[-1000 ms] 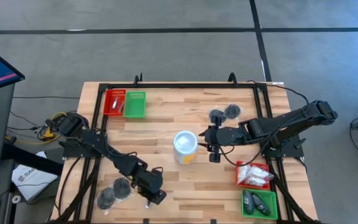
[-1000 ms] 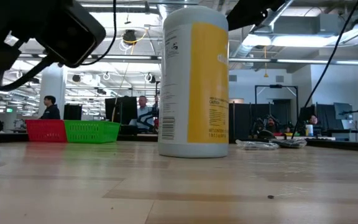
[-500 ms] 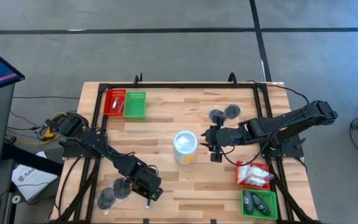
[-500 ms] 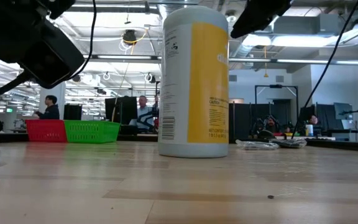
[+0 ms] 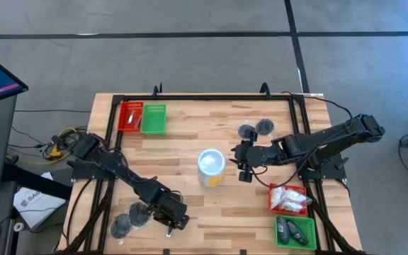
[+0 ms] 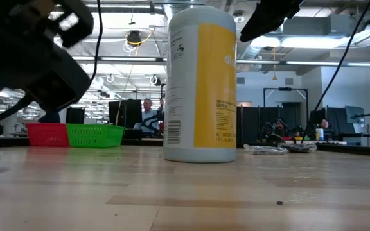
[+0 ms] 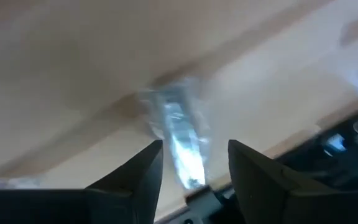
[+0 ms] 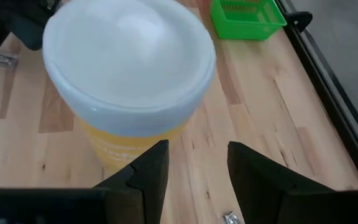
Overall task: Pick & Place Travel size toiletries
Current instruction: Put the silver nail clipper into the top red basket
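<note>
A slim silvery tube (image 7: 178,134) lies flat on the wood near the table's front edge. My left gripper (image 7: 194,146) is open just above it, slanting down, one finger on either side and touching nothing; in the high view it is at the front left (image 5: 170,222). Dark grey round pieces (image 5: 129,218) lie to its left, and two more (image 5: 255,129) at the far right. My right gripper (image 5: 243,174) hangs open in the air beside the white cup (image 5: 211,167), which its wrist view shows from above (image 8: 129,62).
A red tray (image 5: 130,115) and a green tray (image 5: 154,119) stand at the far left. At the right front, a red tray (image 5: 289,200) holds white sachets and a green tray (image 5: 295,231) holds dark items. People show in the room behind the table.
My left gripper has sunk toward the table near the front edge, over the silvery tube; in the low view its dark arm has dropped lower at the left. The right arm has kept its place.
</note>
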You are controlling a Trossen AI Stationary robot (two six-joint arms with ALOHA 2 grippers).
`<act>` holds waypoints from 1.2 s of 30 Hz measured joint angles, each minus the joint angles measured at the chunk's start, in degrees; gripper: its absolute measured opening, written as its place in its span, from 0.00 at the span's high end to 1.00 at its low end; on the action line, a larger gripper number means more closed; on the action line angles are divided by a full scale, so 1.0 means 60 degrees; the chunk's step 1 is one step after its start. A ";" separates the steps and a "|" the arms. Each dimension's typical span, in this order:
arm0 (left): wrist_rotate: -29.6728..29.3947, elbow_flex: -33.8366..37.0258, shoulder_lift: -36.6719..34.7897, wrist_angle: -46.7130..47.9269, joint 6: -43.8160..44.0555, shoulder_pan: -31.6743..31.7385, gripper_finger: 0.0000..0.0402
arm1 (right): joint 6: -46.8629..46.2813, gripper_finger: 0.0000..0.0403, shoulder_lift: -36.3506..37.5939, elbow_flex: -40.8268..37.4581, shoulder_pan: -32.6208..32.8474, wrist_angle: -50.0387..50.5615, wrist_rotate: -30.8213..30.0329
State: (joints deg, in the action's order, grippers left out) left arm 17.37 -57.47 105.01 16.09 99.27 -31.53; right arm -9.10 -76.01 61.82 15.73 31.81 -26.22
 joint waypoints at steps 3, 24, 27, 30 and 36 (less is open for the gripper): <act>0.0156 -0.0005 0.0215 -0.0030 0.0138 -0.0036 0.57 | -0.0063 0.62 0.0000 0.0004 -0.0001 0.0081 0.0000; 0.0347 -0.0055 0.0890 0.0204 -0.0059 -0.0097 0.86 | -0.0095 0.62 0.0000 0.0004 -0.0001 0.0135 0.0000; 0.0275 -0.0055 0.0878 0.0248 -0.0402 -0.0109 0.91 | -0.0095 0.62 0.0000 0.0004 -0.0001 0.0138 0.0000; 0.0223 -0.0055 0.0878 0.0266 -0.0496 -0.0090 0.91 | -0.0091 0.62 0.0000 0.0004 -0.0001 0.0146 0.0000; -0.0267 -0.0023 0.0647 0.0334 -0.0729 -0.0104 0.91 | -0.0070 0.62 0.0000 0.0004 -0.0001 0.0168 0.0003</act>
State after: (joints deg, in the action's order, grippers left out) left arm 15.76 -57.61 108.89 18.09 94.89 -32.16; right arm -9.52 -76.01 61.84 15.73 32.82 -26.20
